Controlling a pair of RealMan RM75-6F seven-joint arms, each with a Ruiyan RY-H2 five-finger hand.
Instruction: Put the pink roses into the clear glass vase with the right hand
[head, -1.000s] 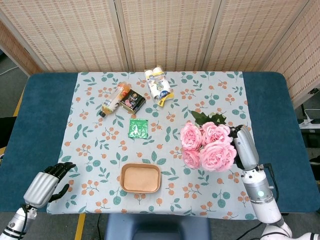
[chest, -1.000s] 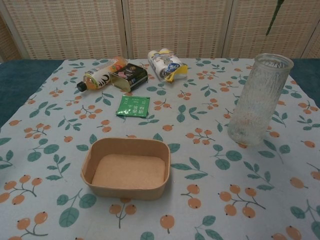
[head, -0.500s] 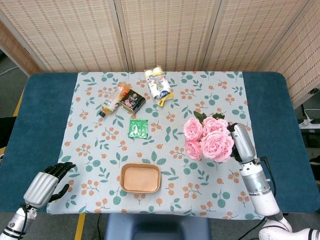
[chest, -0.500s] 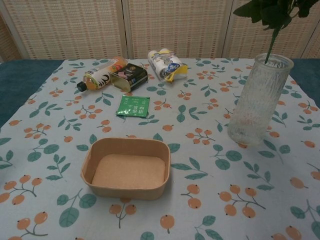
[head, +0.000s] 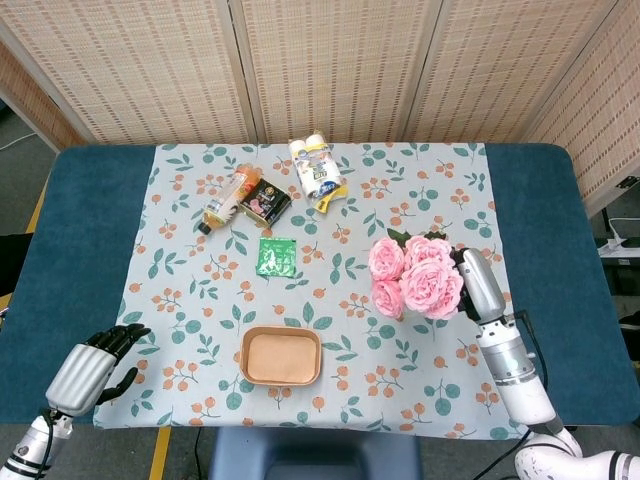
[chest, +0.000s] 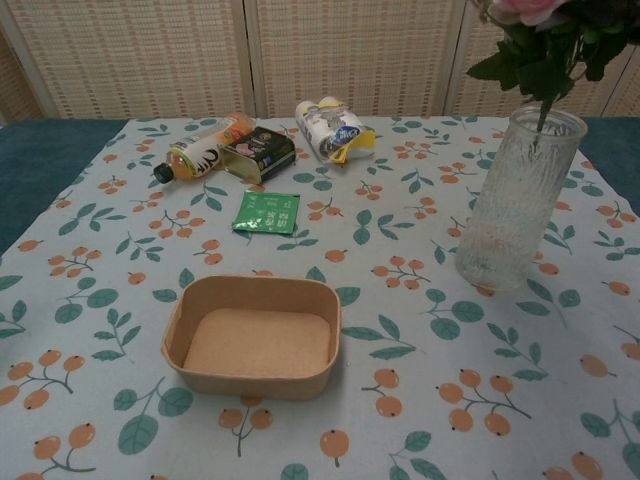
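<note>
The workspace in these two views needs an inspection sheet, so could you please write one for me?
Surface: table with blue cover, floral cloth over its middle.
Job's things: pink roses upright, stems entering the mouth of the clear glass vase, which stands upright on the cloth.
Clutter: empty brown tray; green sachet; bottle lying on its side; dark packet; white and yellow pack.
Hands: right hand holds the roses; left hand at the near table edge, holding nothing.
Cables: one along the right forearm; a plug strip on the floor at right.
Surroundings: woven screen panels behind.
</note>
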